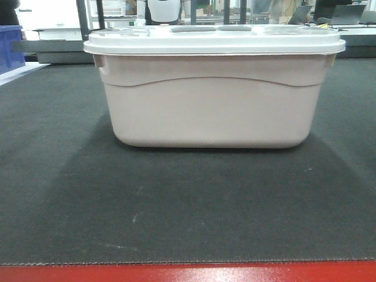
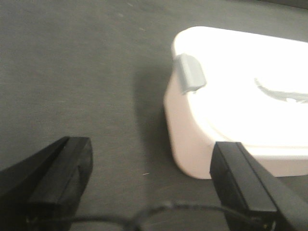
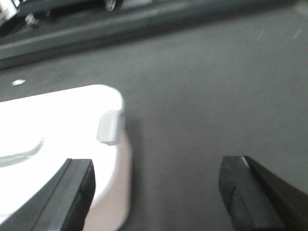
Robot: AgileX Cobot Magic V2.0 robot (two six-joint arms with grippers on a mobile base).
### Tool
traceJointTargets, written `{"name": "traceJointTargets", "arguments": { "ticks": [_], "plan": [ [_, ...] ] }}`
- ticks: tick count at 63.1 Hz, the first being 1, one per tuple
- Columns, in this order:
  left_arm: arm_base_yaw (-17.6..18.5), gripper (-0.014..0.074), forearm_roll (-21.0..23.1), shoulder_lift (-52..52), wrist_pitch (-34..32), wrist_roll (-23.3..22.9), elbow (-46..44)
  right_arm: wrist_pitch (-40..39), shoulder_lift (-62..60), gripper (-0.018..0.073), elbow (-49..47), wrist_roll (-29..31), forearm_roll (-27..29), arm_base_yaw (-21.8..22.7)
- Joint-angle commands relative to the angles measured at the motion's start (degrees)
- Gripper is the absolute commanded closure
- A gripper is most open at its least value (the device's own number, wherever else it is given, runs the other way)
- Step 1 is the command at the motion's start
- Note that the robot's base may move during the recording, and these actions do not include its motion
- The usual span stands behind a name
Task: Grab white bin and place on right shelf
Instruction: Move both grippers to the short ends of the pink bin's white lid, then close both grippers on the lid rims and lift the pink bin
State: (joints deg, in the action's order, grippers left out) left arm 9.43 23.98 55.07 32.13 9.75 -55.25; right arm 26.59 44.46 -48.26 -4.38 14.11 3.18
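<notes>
Squarely on the dark mat (image 1: 176,205) of the red-edged desk (image 1: 188,274) sat the white bin (image 1: 214,106), upright, lid on, its long side facing the front camera. The left claw (image 2: 151,161) hung over one latched end of the bin, fingers spread wide, holding nothing. The right claw (image 3: 158,178) hung over the other end, equally wide and empty. A blue crate (image 1: 10,47) stood behind, far left.
</notes>
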Motion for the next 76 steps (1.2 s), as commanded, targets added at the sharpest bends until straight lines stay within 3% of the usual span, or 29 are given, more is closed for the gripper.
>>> {"name": "traceJointTargets", "arguments": {
  "ticks": [1, 9, 17, 26, 35, 42, 49, 59, 76],
  "plan": [
    [0.5, 0.0175, 8.9, 4.3, 1.2, 5.3, -7.5, 2.4, 4.8, -0.0062, -8.2, -0.2, 5.7, 0.0],
    [-2.1, 0.0175, 24.8, 11.7, 7.9, 18.2, -14.3, 10.2, 13.1, -0.0062, -17.5, 0.8, 10.0, 0.3],
    [-8.2, 0.0175, 41.5, 18.0, 14.4, 29.2, -16.6, 16.9, 19.5, -0.0062, -23.6, 6.2, 17.8, 4.2],
    [-15.0, 0.0175, 58.9, 24.9, 23.4, 38.9, -16.7, 24.6, 24.8, -0.0062, -25.0, 21.1, 38.2, 13.5],
    [-17.4, 0.0175, 70.0, 31.9, 31.9, 43.7, -16.7, 35.7, 31.9, -0.0062, -25.0, 35.2, 55.6, 22.1],
    [-17.3, 0.0175, 72.4, 37.9, 35.9, 44.7, -16.7, 42.9, 38.1, -0.0062, -25.0, 41.2, 62.7, 25.2],
    [-17.3, 0.0175, 73.2, 42.2, 36.7, 44.7, -16.7, 45.5, 43.7, -0.0062, -25.0, 44.4, 66.7, 25.4],
    [-17.1, 0.0175, 76.2, 46.6, 36.7, 44.9, -16.9, 46.6, 50.0, -0.0062, -25.0, 47.2, 70.1, 24.1],
    [-13.4, 0.0175, 77.8, 50.5, 36.1, 46.2, -17.0, 47.1, 56.8, -0.0062, -25.0, 51.7, 76.5, 19.6]
  ]
}}
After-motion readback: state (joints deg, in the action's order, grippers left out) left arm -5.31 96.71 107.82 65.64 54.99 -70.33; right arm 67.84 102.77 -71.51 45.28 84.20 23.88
